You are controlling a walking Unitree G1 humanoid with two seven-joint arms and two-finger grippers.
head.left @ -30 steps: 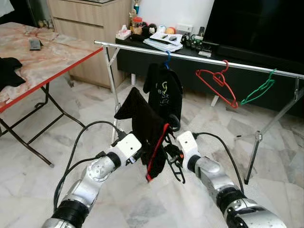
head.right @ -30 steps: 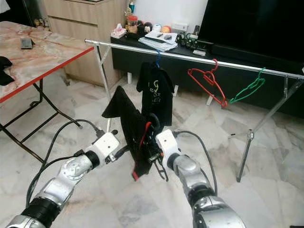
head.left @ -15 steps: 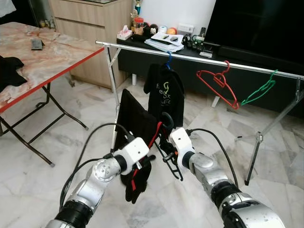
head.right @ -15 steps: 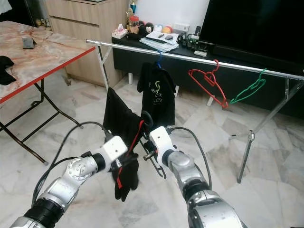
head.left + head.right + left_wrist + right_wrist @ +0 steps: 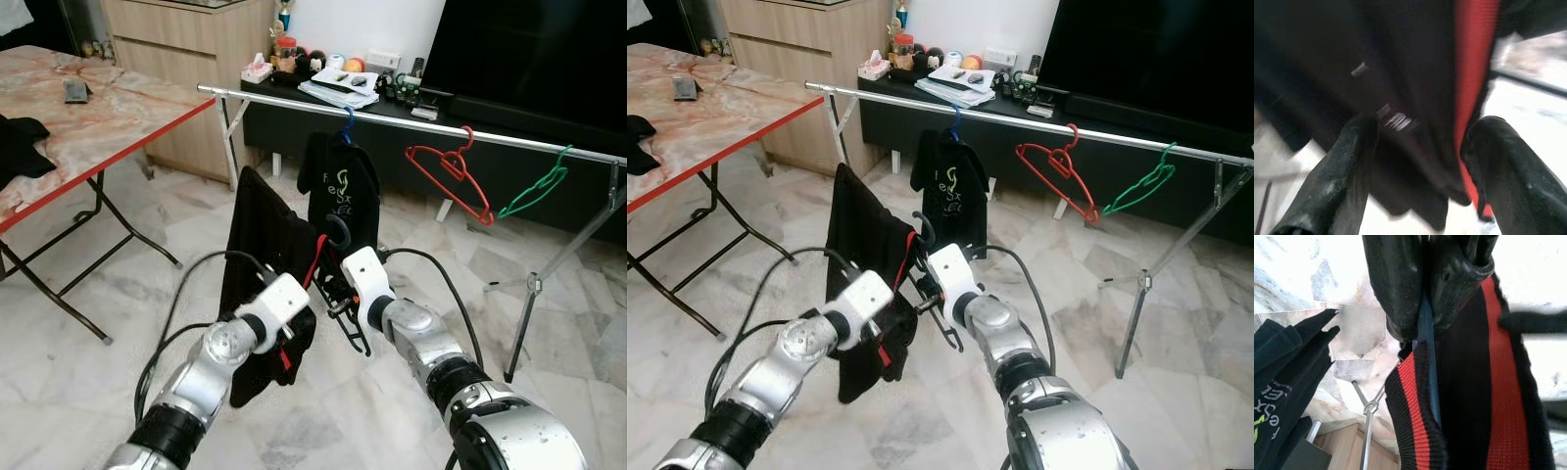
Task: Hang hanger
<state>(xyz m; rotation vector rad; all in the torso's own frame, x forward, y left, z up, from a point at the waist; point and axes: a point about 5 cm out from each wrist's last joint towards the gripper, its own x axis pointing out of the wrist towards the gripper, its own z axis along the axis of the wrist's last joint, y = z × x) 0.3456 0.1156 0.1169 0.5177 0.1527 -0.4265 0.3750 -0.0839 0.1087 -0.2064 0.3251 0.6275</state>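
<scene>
A black garment with red trim hangs draped over a dark hanger, held in the air in front of the metal clothes rail. My right gripper is shut on the hanger just below its hook. In the right wrist view its fingers pinch the thin hanger rod beside the red-trimmed cloth. My left gripper sits low against the garment. In the left wrist view the cloth is bunched between its two fingers, touching both.
On the rail hang a black printed shirt on a blue hanger, a bare red hanger and a bare green hanger. A folding table stands to the left. A dark TV cabinet lies behind the rail.
My right gripper has risen and moved left toward the rail. The garment, bunched and drooping before, now hangs higher and more spread out on the hanger.
</scene>
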